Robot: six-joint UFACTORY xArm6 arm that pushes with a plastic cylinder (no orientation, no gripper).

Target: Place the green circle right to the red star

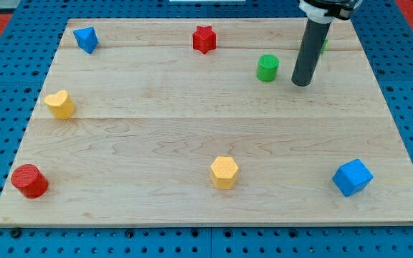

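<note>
The green circle [267, 68] stands on the wooden board near the view's top, right of centre. The red star [204, 39] sits up and to the left of it, near the board's top edge. My tip [302, 83] rests on the board just to the right of the green circle, slightly lower, with a small gap between them. The dark rod rises from the tip to the view's top edge. A bit of another green block [325, 44] shows behind the rod; its shape is hidden.
A blue block [86, 39] sits at the top left, a yellow heart [60, 104] at the left, a red cylinder [29, 180] at the bottom left, a yellow hexagon [224, 172] at the bottom centre, a blue cube [353, 177] at the bottom right. Blue pegboard surrounds the board.
</note>
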